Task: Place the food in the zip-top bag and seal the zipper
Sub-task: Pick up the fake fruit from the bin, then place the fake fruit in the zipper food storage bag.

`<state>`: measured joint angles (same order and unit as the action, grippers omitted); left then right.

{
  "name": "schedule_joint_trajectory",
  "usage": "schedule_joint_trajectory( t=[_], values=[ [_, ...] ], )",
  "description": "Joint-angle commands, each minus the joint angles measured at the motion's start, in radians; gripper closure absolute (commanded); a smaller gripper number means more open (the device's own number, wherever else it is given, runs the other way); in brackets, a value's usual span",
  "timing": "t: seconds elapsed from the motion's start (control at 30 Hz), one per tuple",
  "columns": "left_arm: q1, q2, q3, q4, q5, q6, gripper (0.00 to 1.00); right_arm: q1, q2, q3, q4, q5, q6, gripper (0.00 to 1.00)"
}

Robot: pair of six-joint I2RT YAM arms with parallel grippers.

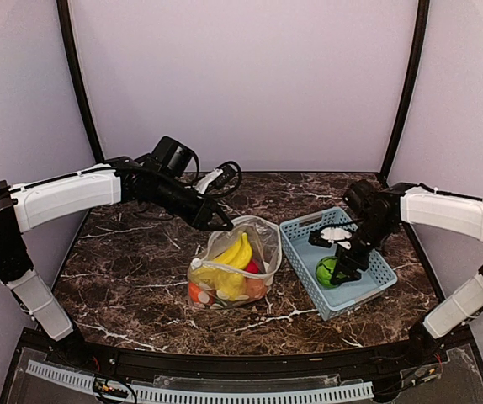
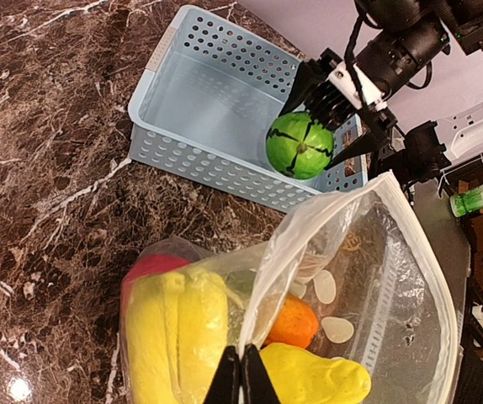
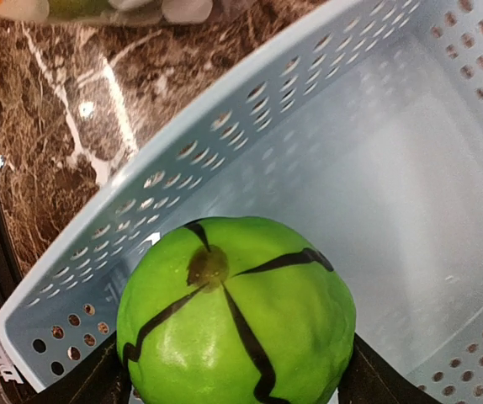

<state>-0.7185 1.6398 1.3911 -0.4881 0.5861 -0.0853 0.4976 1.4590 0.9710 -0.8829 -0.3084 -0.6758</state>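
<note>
Top view: the zip-top bag sits mid-counter with its mouth open and the yellow bananas inside. The left end effector has the bag's far rim pinched. The right end effector is down in the light-blue basket just right of the bag, clamped on a green ball.

Left wrist: its fingers are squeezed together on the bag's edge, and the zipper curves open. An orange ball and a red ball sit in there with the bananas.

Right wrist: the green ball is gripped between two black fingers over the basket floor. Can't tell if it's touching.
</note>
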Motion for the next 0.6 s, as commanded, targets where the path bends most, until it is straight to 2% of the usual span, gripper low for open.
schedule_joint_trajectory(
  t=[0.0,0.13,0.33,0.57],
  values=[
    [-0.007,-0.014,-0.007,-0.037,-0.010,0.019,0.99,0.002,-0.039,0.133,-0.027,0.004,-0.007,0.38],
    [-0.007,-0.033,-0.013,-0.016,0.015,0.010,0.99,0.002,-0.039,0.260,-0.071,-0.060,-0.016,0.38],
    [-0.009,-0.058,-0.016,0.002,0.043,-0.006,0.99,0.002,0.017,0.463,-0.162,-0.236,-0.007,0.38],
    [-0.008,-0.118,-0.056,0.094,0.082,-0.025,0.99,0.021,0.090,0.735,-0.252,-0.401,-0.021,0.37]
  ],
)
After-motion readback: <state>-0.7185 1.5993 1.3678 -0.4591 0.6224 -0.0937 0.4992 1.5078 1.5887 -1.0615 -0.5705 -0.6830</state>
